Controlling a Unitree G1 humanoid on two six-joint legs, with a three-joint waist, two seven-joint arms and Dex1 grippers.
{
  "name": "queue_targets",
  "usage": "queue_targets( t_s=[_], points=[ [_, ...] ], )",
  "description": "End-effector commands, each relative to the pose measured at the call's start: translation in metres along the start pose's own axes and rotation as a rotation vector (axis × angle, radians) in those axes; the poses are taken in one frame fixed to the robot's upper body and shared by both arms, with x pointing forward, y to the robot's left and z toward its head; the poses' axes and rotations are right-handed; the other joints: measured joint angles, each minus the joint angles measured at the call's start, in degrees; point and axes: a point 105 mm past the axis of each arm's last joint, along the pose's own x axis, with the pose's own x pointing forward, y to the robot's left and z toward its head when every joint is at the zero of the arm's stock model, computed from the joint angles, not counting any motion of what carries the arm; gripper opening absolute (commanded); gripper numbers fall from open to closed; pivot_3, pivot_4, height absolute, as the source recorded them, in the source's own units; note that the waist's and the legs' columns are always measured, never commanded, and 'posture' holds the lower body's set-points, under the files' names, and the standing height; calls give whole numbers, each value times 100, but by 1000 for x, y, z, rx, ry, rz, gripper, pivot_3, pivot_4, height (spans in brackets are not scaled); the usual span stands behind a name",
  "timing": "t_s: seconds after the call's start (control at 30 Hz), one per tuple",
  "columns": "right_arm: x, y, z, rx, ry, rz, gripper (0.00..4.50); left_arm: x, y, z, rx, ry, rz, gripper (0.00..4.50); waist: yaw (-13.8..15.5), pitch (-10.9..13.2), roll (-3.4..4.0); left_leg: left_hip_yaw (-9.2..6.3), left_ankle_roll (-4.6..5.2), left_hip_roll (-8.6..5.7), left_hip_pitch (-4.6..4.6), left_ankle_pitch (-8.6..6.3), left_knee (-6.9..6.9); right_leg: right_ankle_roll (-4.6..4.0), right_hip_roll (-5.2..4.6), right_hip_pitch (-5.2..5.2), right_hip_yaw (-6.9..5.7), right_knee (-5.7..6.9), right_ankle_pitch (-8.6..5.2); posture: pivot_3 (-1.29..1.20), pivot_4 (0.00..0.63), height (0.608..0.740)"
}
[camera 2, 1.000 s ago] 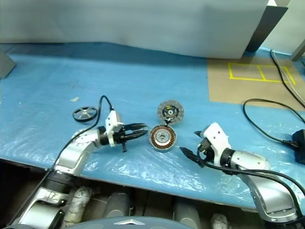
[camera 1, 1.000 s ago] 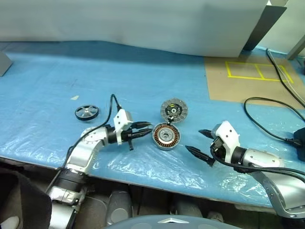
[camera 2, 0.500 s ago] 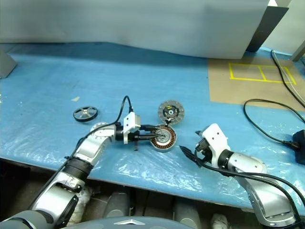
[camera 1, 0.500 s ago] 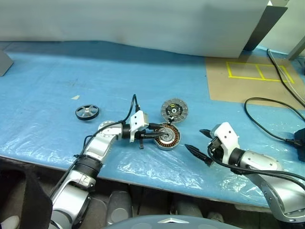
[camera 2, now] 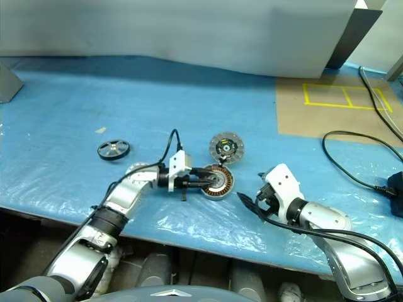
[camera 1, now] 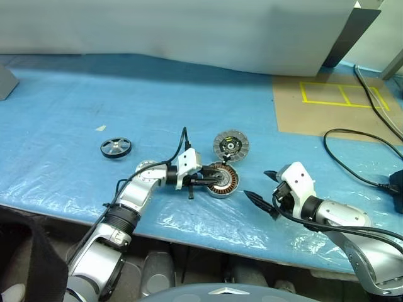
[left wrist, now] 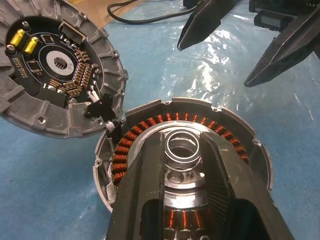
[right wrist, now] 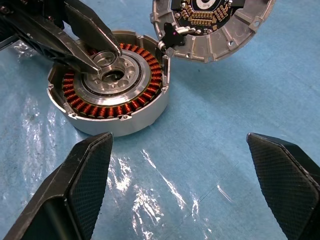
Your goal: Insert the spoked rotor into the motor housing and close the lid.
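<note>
Inside, motor housing (left wrist: 250,150) copper windings, left hand (left wrist: 182,150) pinching small silver ring over hub, right hand (right wrist: 185,165) spread

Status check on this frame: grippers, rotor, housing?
Left gripper fingers astride small silver ring over motor housing hub. Right gripper open, clear. Spoked rotor on table; lid open.

Blue plastic sheet (camera 1: 189,100); black cable (camera 1: 352,157) at right.

The left gripper (camera 1: 214,180) has swung in from just beside the motor housing (camera 1: 221,179) to reach over its open top, fingers (left wrist: 150,175) now flanking a small silver ring over the silver central hub (the forearm extended along the counter (camera 1: 63,113) with it).
</note>
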Motion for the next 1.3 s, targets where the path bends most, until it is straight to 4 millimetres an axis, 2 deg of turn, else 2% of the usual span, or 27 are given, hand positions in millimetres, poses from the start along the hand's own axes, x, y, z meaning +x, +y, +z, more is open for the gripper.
queue_targets(
  t_s=[0.03, 0.47, 0.73, 0.77, 0.97, 1.1, 1.3],
  points=[
    [-4, 1, 9, -44, -27, -9, 4500, 1, 6, -2, 19, 41, 20, 704, -4, 0, 0, 0, 0, 0, 1, 0, 0, 0, 1, 0, 0, 0, 0, 0, 150, 740],
    [-2, -1, 5, -44, -14, -31, 4500, -2, -4, -16, -24, 95, -39, 704, 1, -1, 1, -2, 0, 0, 20, 0, 1, -1, -2, 20, 0, 0, -1, 0, 150, 740],
    [0, -4, 3, -49, -13, -46, 4500, 0, -2, -27, -77, 124, -18, 704, 2, -2, 1, -2, 0, -1, 25, 0, 1, -5, -2, 26, 0, 0, -3, 0, 150, 740],
    [0, -4, 3, -52, -11, -50, 4500, 1, -3, -27, -78, 124, -19, 1429, 3, -2, 1, -2, 0, -1, 27, 0, 1, -7, -3, 28, 0, -1, -4, 0, 150, 740],
    [1, -3, 1, -46, -10, -48, 4500, -5, 1, -31, -48, 131, -8, 3248, -1, -3, 2, -2, 0, -1, 35, 0, 0, -13, -4, 33, 1, -1, -8, 0, 150, 740],
    [1, -2, 3, -47, -18, -43, 4500, -13, 1, -25, -44, 97, -15, 3248, -13, -3, 2, -3, 0, 0, 39, 0, 0, -13, -3, 33, 1, 0, -8, 0, 150, 740],
    [-1, 3, 33, -40, -122, 53, 4500, -41, -11, -5, -87, 11, -34, 3248, -46, -3, 2, -13, -1, 2, 36, -1, -8, -11, 0, 18, 6, 0, -7, 0, 150, 740]
  ],
)
